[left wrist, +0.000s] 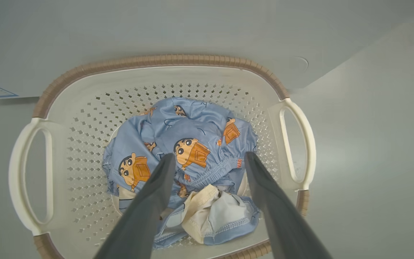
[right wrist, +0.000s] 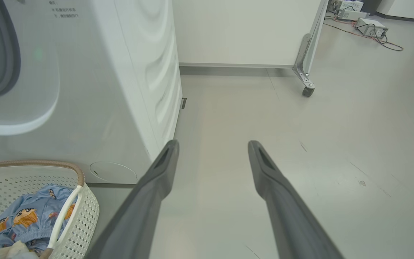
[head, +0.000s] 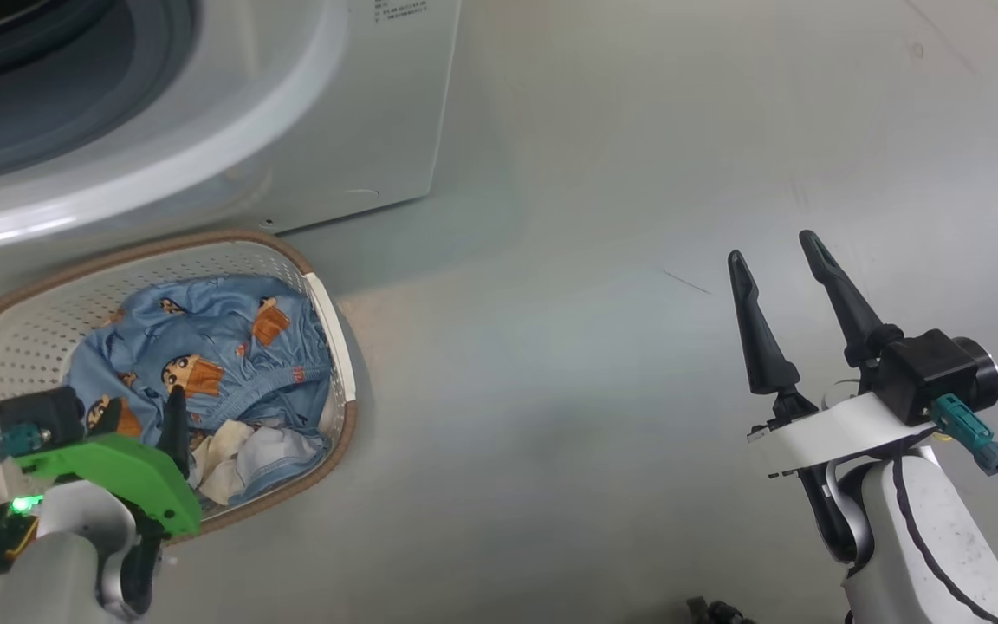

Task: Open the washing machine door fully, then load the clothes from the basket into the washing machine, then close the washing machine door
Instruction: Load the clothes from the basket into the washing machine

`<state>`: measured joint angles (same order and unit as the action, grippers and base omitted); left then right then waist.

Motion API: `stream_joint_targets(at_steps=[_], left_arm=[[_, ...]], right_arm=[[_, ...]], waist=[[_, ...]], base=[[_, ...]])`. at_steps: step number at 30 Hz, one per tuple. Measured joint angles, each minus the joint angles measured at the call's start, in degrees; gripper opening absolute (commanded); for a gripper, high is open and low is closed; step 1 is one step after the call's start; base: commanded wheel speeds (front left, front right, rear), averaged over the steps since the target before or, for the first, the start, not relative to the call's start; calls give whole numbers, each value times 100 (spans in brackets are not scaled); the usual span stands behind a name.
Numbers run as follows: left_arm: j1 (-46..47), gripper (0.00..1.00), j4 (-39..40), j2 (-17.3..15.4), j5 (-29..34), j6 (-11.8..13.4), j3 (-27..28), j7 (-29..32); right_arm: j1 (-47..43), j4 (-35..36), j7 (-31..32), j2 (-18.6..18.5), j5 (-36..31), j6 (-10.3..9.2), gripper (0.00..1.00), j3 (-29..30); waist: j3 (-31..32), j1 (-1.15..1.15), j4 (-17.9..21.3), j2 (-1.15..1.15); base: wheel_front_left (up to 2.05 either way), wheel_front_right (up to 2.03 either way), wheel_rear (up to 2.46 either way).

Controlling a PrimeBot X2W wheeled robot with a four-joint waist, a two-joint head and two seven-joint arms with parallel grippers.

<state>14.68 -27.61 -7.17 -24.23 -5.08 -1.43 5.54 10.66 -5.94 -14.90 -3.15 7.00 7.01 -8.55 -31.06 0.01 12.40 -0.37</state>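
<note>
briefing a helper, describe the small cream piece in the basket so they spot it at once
Before the white washing machine stands a perforated cream basket with a brown rim. Among its blue cartoon-print clothes, the small piece lies nearest the robot: plain cream, unprinted.

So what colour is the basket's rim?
Brown, woven-look rim; left wrist view shows it best.

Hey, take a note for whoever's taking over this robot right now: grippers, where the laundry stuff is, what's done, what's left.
Left gripper: jaws open, holding nothing, poised over the clothes.
Right gripper: jaws open, empty, over bare floor.
The clothes lie in the basket, which sits on the floor against the washing machine front.
Done: the washer's opening looks uncovered, gasket exposed; how wide the door stands, cannot tell.
Left: load the clothes, then close the door.
</note>
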Motion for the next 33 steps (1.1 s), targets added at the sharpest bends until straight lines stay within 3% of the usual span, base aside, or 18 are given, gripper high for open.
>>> stream_joint_targets(at_steps=[18,25,33], left_arm=[[1712,100,-791,-314,-303,12,303,797],[2165,100,-1207,-509,-299,114,345,955],[2555,100,-1513,-515,-300,115,361,950]], right_arm=[[680,521,0,34,-58,0,100,181],[1027,595,0,35,-67,1,100,197],[1063,606,0,38,-66,1,100,215]], waist=[[-1511,0,200,0],[-2095,0,196,0],[-2427,0,209,0]], base=[[0,0,0],[0,0,0],[0,0,0]])
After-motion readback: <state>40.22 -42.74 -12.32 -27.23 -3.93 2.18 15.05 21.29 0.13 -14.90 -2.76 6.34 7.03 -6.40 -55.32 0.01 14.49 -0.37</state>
